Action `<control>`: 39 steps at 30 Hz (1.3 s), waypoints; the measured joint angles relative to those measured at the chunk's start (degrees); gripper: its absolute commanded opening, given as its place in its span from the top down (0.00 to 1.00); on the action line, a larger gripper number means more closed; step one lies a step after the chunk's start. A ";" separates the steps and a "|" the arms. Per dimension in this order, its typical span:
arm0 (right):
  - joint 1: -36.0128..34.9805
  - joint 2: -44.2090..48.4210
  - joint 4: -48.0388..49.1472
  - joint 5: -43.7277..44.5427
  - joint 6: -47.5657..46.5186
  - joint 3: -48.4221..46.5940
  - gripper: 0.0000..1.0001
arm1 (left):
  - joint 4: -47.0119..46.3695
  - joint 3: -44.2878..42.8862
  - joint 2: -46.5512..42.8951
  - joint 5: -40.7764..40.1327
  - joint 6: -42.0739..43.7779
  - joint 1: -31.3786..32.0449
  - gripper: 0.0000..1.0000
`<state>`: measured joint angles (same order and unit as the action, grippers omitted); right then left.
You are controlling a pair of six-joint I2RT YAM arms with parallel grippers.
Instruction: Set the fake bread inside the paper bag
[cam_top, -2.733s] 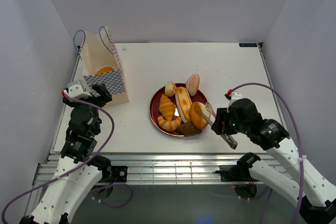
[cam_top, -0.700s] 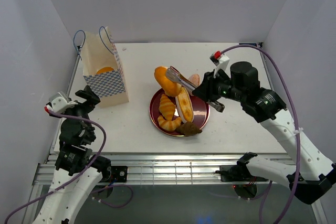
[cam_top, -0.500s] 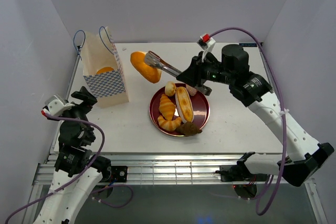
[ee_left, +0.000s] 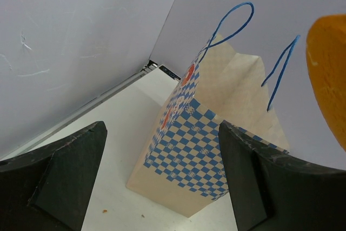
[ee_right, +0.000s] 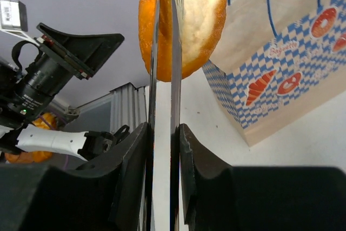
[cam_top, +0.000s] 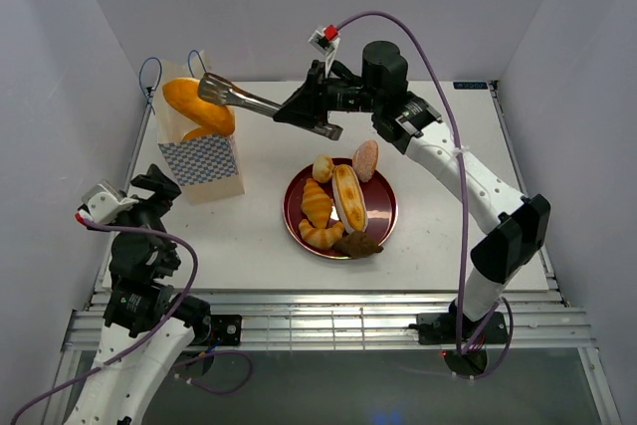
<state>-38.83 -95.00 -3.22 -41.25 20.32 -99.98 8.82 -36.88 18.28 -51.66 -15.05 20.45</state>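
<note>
A golden-orange bun (cam_top: pixel 194 105) of fake bread hangs over the mouth of the paper bag (cam_top: pixel 207 164). It is pinched in the tips of long metal tongs (cam_top: pixel 251 101). My right gripper (cam_top: pixel 317 108) is shut on the tongs' handles. In the right wrist view the bun (ee_right: pixel 184 20) sits between the tong blades (ee_right: pixel 174 106), above the bag (ee_right: pixel 281 79). Several more pastries lie on the dark red plate (cam_top: pixel 291 214). My left gripper (ee_left: pixel 162 133) stands open just in front of the checkered bag (ee_left: pixel 216 128), holding nothing.
On the plate are croissants (cam_top: pixel 317 202), an oblong roll (cam_top: pixel 348 196), a pinkish bun (cam_top: pixel 366 159), a small round bun (cam_top: pixel 322 167) and a dark brown piece (cam_top: pixel 360 243). White walls close in the table on the left, back and right. The bag stands in the back left corner.
My right arm has swung left and up, carrying the bun in the tongs from above the plate to above the bag. The left gripper has moved a little to the left.
</note>
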 measured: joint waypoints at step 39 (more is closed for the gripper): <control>-0.04 -27.21 8.41 -5.44 7.41 -20.44 0.54 | -1.55 0.79 2.36 3.04 2.36 0.00 0.05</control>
<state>-38.87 -122.21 5.19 -46.70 27.73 -120.42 7.27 -36.10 20.64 -48.62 -12.69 20.45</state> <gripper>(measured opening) 0.474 0.946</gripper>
